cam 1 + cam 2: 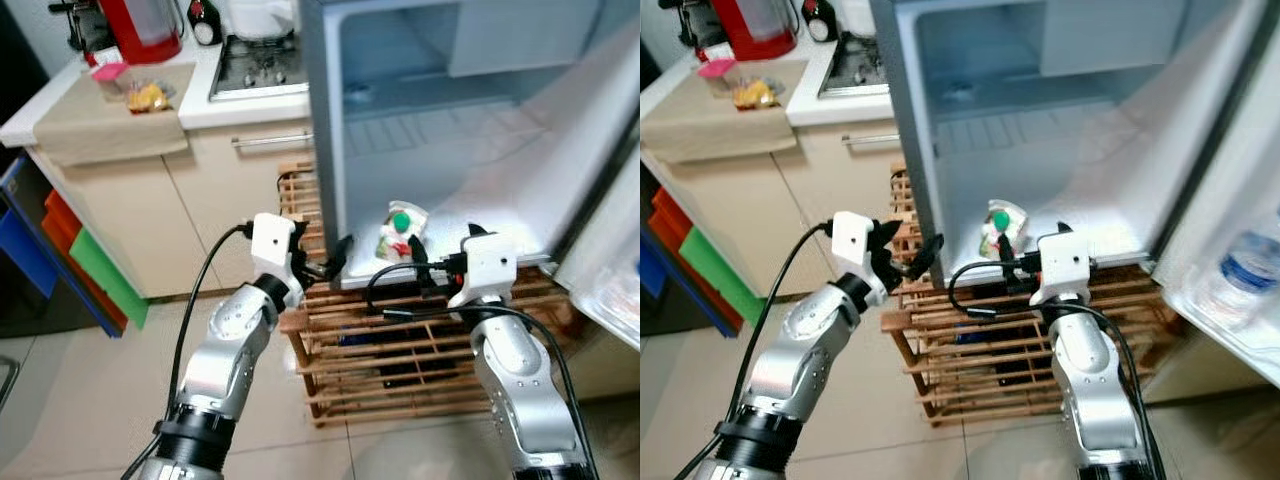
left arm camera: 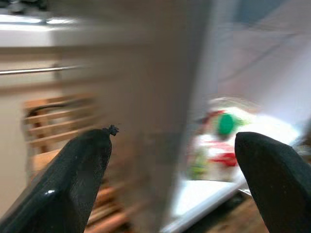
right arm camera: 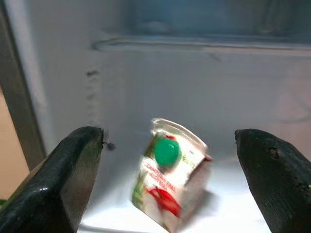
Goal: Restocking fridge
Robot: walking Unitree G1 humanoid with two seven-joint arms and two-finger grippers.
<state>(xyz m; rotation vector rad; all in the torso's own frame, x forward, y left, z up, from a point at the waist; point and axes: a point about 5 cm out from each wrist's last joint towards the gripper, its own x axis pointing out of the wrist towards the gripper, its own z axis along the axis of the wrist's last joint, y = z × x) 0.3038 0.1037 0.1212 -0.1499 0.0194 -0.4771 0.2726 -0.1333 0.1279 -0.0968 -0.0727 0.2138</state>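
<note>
Wooden rack [image 1: 400,350] on floor; red kettle [image 1: 140,28], stove [image 1: 258,65] on counter [image 1: 110,120].

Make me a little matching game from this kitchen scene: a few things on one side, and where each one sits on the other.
Things:
1. juice carton
2. red kettle
3. water bottle
4. wooden rack

Places:
A. in the fridge door
B. under the fridge
C. on the fridge floor, near its front edge
D. on the countertop

Pairs: 1-C, 2-D, 3-A, 4-B
</note>
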